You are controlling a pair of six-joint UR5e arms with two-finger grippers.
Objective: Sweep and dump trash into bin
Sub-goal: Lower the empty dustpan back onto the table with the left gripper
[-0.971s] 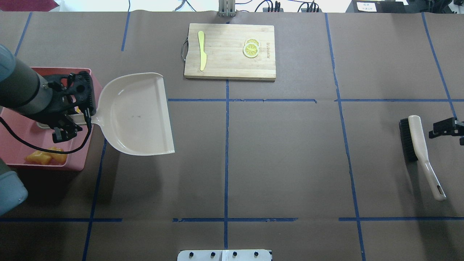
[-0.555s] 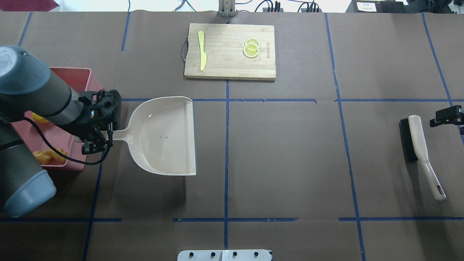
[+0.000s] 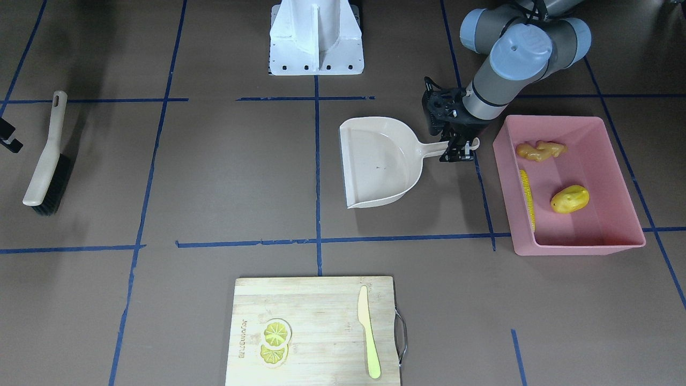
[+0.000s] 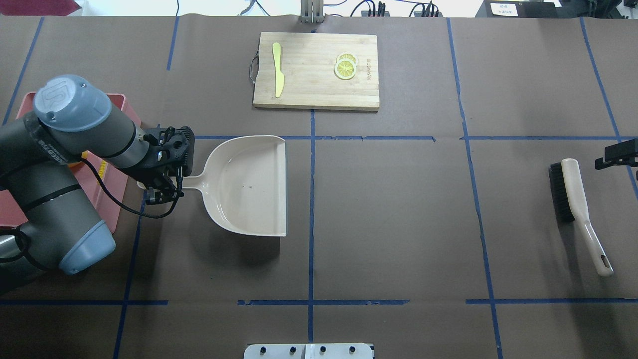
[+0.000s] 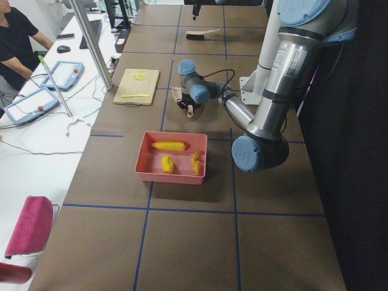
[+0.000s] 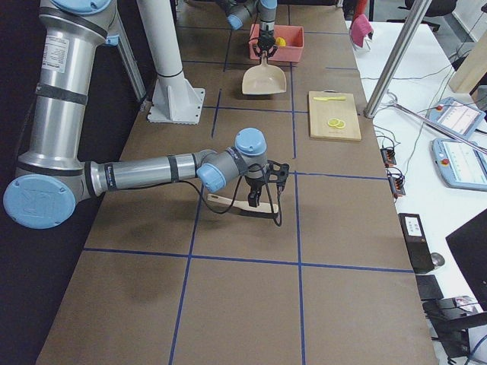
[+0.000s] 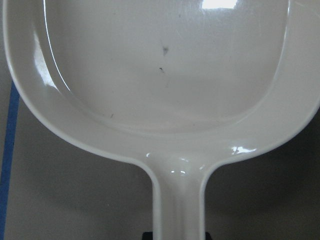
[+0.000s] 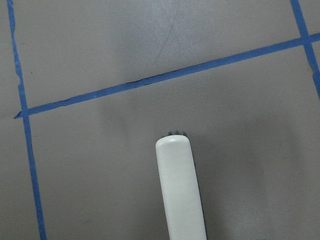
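Observation:
The pink bin (image 3: 579, 245) holds the trash: a tan ginger root (image 3: 539, 150), a corn cob (image 3: 528, 198) and a yellow potato-like lump (image 3: 569, 199). My left gripper (image 4: 167, 183) is shut on the handle of the beige dustpan (image 4: 251, 184). The pan is held empty above the table just right of the bin (image 4: 107, 192), as the left wrist view's dustpan (image 7: 165, 90) also shows. Only the tip of my right gripper (image 4: 618, 154) shows at the table's right edge, apart from the brush (image 4: 573, 199). It is open.
A wooden cutting board (image 4: 316, 94) at the far middle carries a pale yellow knife (image 4: 277, 70) and lemon slices (image 4: 345, 66). The white robot base (image 3: 316, 37) stands at the near edge. Blue tape lines cross the brown table.
My left arm carried the dustpan rightward away from the bin and levelled it near the table centre. The right gripper drew back farther from the brush toward the edge.

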